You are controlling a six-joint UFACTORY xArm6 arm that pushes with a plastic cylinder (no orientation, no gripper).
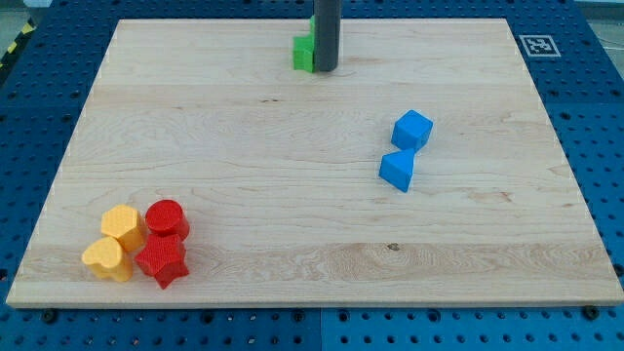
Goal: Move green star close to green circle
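My dark rod comes down at the view's top centre, and my tip (325, 69) rests on the board. A green block (303, 54) sits right against the rod's left side, touching it or nearly so. The rod hides much of it, so I cannot make out its shape. A sliver of green shows higher up along the rod's left edge, and I cannot tell whether it is a second green block. No other green block shows clearly.
A blue cube (412, 129) and a blue triangular block (397, 170) sit together right of centre. At the bottom left lie a red cylinder (167, 217), a red star (162, 259), a yellow hexagon (122, 224) and a yellow heart (105, 259). The wooden board (292, 195) lies on a blue pegboard.
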